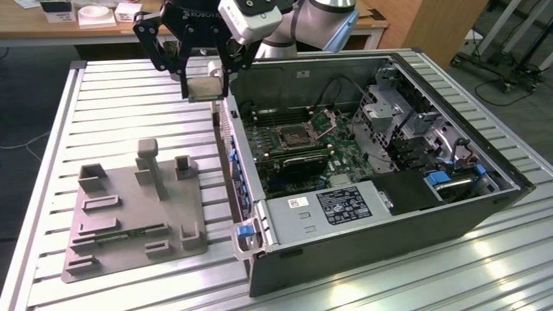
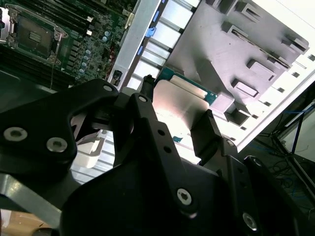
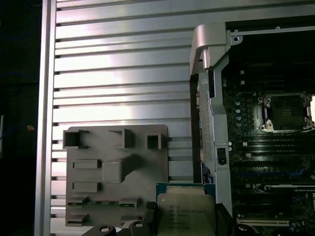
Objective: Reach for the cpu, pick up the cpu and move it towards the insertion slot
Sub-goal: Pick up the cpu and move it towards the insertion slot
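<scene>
Above the case wall, the gripper clamps the cpu, carrying it; the insertion slot lies well apart.

The cpu has a silver top with a thin teal-green rim. The gripper is black. The insertion slot shows a silver frame, dark centre and green board around. The fixture tray is plain grey. The table is ribbed silver.
</scene>
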Robot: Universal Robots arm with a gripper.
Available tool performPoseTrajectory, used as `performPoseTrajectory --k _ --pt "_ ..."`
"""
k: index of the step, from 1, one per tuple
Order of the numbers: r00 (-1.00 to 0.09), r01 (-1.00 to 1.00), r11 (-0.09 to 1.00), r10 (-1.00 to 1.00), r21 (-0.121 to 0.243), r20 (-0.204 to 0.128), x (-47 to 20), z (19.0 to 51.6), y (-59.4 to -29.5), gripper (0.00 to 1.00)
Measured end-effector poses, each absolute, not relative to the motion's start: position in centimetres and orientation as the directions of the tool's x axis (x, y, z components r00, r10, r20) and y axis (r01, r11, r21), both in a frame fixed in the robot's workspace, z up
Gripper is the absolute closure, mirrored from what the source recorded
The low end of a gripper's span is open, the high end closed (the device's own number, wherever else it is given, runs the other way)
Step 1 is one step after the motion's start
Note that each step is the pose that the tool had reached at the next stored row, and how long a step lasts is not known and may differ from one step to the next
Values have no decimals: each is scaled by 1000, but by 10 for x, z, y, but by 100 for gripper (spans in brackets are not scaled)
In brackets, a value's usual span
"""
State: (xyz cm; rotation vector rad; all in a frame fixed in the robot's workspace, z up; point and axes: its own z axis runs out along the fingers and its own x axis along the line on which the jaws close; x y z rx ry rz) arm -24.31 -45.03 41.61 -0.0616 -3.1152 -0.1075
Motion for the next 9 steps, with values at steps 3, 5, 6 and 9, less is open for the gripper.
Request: performPoseTrajectory --k 3,5,6,9 --pt "-999 40 997 39 68 25 -242 416 -450 46" --pt "-999 40 997 39 68 25 -241 416 -450 46" --pt "-999 40 997 39 69 25 -241 416 -450 46" --pt "-999 40 997 39 68 25 -240 416 -450 46"
